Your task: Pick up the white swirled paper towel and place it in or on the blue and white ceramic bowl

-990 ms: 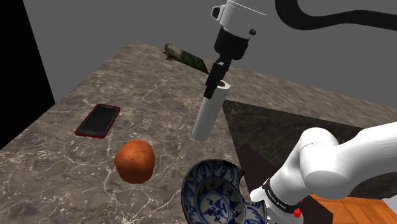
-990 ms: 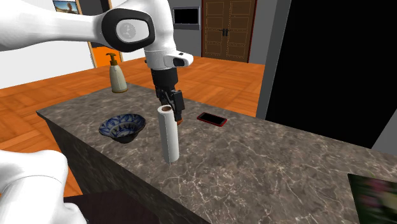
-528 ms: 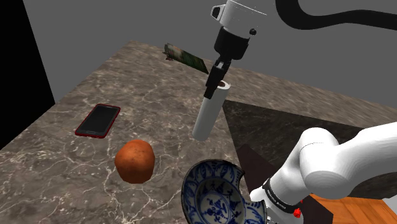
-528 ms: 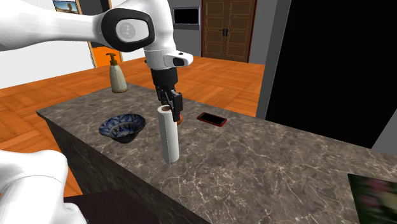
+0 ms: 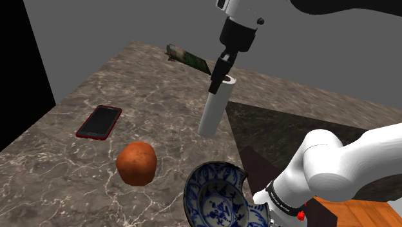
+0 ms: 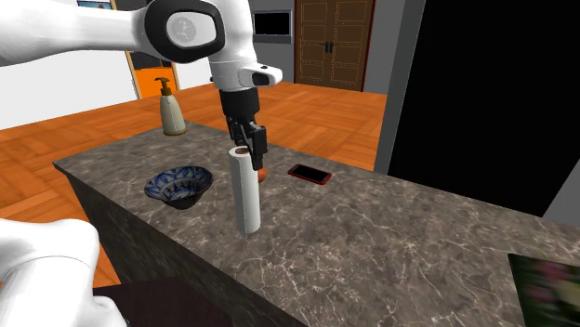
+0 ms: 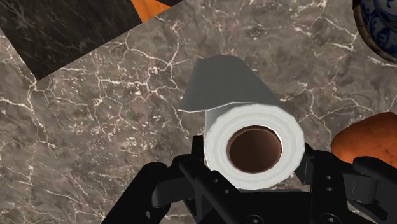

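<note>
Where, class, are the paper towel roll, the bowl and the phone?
paper towel roll [image 5: 214, 109], shoulder view, middle of its side
bowl [image 6: 177, 182], second exterior view, patterned inside
phone [image 5: 100, 121], shoulder view, middle of its screen

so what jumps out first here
The white paper towel roll, held nearly upright at its top by the black tool over the marbled counter. Next, the blue and white bowl at the counter's near edge in the shoulder view, with an orange-brown ball beside it.
</note>
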Available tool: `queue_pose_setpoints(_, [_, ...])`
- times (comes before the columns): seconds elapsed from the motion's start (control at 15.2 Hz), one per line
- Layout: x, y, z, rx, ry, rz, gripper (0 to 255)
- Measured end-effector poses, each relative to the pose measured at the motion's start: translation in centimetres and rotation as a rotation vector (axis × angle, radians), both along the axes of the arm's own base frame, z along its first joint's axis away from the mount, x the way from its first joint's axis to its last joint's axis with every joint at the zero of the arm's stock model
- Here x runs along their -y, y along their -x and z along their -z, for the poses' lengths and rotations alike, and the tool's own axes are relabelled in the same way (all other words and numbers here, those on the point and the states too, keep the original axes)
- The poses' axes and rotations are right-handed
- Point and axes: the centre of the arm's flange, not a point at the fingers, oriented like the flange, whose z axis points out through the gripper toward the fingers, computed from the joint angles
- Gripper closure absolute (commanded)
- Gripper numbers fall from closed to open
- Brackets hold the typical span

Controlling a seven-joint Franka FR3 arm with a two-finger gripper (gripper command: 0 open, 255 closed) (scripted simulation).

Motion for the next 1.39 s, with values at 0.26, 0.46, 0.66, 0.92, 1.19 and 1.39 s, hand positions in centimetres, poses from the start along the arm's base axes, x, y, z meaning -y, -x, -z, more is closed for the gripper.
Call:
queue_pose_setpoints(0.26, [-0.1,0.1,-2.1,0.0,0.0,0.0,255])
queue_pose_setpoints(0.46, [0.0,0.0,-3.7,0.0,0.0,0.0,255])
queue_pose_setpoints(0.66, [-0.1,0.0,-5.2,0.0,0.0,0.0,255])
queue_pose_setpoints(0.92, [0.0,0.2,-7.4,0.0,0.0,0.0,255])
queue_pose_setpoints(1.19, [-0.1,-0.1,-9.6,0.0,0.0,0.0,255])
queue_pose_setpoints(1.39, [0.0,0.1,-11.1,0.0,0.0,0.0,255])
